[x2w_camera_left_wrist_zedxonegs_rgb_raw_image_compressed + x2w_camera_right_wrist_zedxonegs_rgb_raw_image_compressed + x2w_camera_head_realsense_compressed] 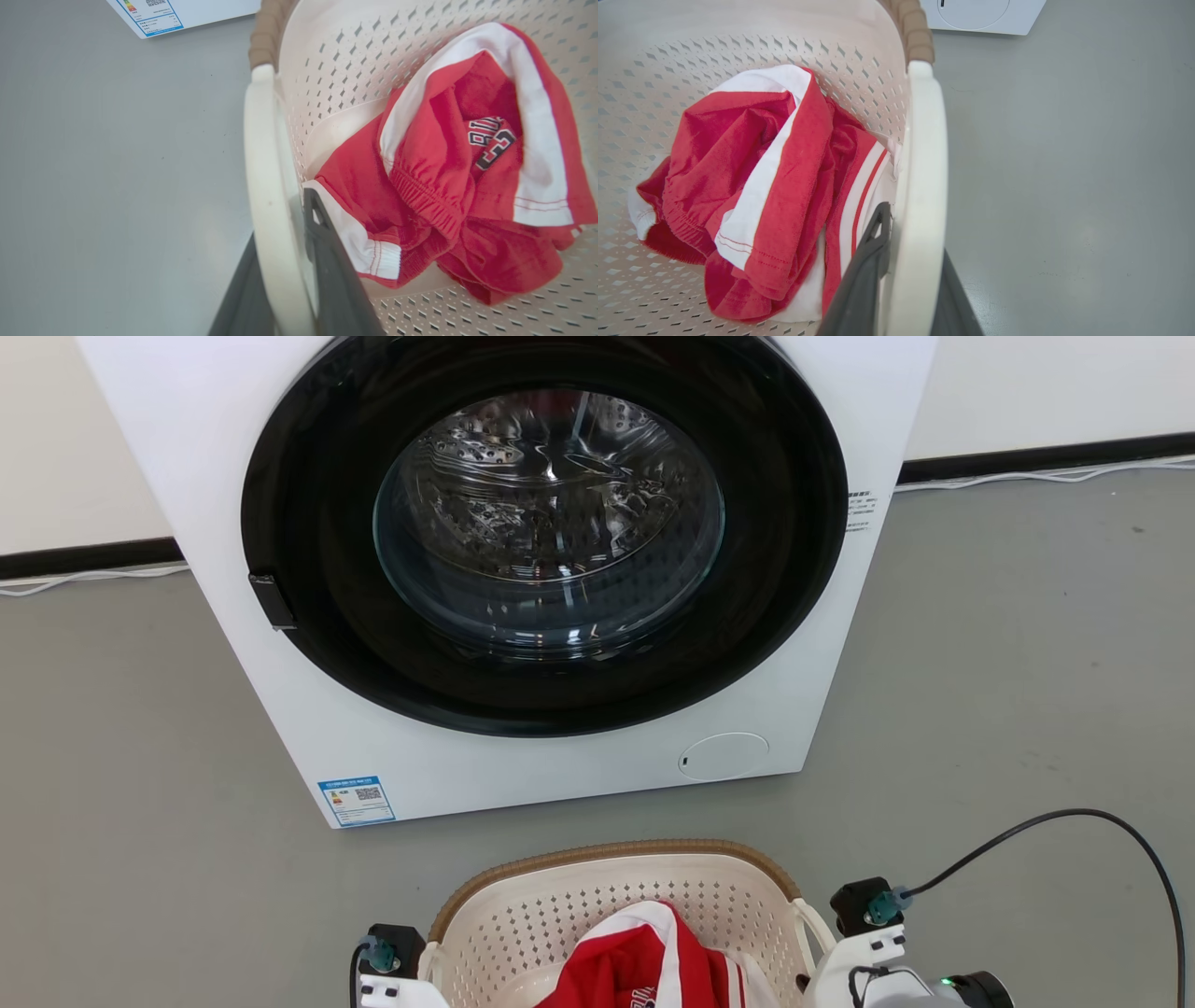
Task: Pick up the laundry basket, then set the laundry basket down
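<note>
Balance matters for the laundry basket (579,905), low in front of the washer (803,709): left end effector (282,224) and right end effector (915,233) each pinch a white side handle (261,163), so both should rise level.

White washer (551,560) on grey floor (1027,691), pale wall (1046,383) behind

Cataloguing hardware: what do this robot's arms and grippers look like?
White wrist housings. The left gripper and right gripper have flat dark grey fingers with triangular cut-outs. Black blocks carry teal plugs; a black cable loops from the right one, near a green light.
</note>
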Robot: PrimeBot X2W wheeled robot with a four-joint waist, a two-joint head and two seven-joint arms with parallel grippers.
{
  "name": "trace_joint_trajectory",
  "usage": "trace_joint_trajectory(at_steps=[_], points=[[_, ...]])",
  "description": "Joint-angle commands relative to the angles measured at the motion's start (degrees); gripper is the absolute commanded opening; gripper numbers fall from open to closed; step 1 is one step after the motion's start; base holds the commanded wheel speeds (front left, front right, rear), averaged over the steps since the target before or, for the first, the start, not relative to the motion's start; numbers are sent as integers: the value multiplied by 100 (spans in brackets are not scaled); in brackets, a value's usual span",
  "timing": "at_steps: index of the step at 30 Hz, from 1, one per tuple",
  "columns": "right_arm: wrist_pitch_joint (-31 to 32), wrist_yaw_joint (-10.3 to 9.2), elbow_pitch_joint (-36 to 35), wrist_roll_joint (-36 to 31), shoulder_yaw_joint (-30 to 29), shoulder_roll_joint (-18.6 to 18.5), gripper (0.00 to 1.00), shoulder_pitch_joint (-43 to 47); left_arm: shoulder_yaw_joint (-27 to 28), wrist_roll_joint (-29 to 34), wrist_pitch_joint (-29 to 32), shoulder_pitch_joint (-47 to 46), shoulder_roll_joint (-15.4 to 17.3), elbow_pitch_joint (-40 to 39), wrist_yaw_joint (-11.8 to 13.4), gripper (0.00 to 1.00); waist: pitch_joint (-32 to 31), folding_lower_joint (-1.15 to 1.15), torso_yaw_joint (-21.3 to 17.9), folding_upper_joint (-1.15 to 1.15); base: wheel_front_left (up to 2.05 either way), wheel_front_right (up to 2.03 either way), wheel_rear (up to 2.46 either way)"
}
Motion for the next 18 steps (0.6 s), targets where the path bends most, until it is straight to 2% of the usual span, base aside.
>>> trace_joint_trajectory(at_steps=[1,18], points=[[-131,102,-101,-15,114,90,0,-164,49,28,-86,-243,75,-91,-28,0,5,0,0,0,0,0,0],[-186,102,-76,220,354,94,0,-221,-78,-91,-139,-310,75,-59,-2,0,85,0,-2,0,0,0,0]])
